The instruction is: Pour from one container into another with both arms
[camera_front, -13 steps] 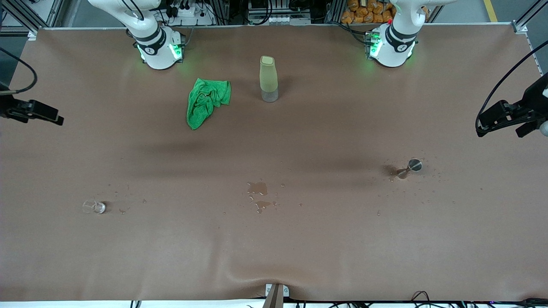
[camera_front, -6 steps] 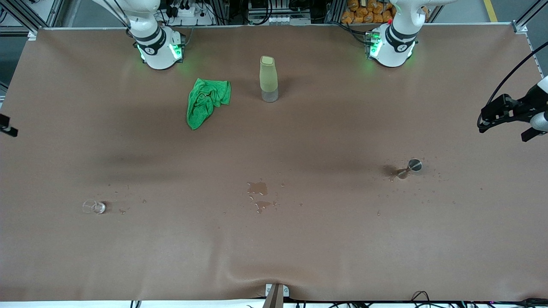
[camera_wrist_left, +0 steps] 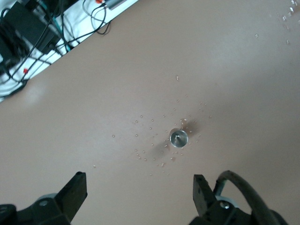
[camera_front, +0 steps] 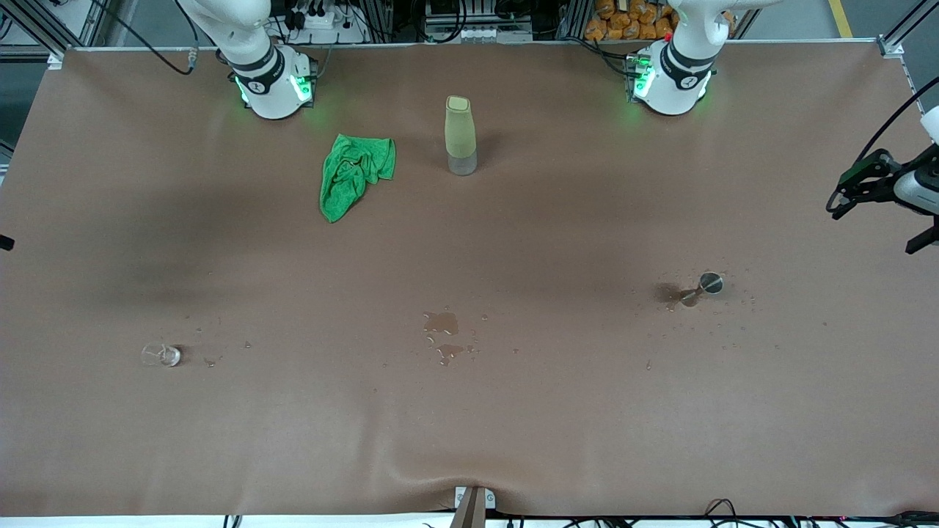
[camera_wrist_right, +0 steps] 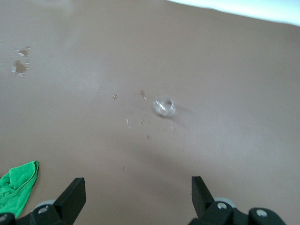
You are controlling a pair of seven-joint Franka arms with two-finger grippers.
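Left gripper (camera_wrist_left: 136, 194), jaws wide apart and empty, hangs high over the metal jigger (camera_front: 702, 286) at the left arm's end of the table. Right gripper (camera_wrist_right: 136, 192), likewise spread and empty, hangs over the clear glass (camera_front: 161, 356) at the right arm's end, near the front camera.

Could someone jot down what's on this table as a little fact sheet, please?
Metal cup: jigger toward the left arm's end, droplets around it
Glass: clear glass toward the right arm's end
Bottle: upright bottle beside green cloth
Spill: puddle mid-table
Left gripper: open, over the jigger
Right gripper: open, holding nothing
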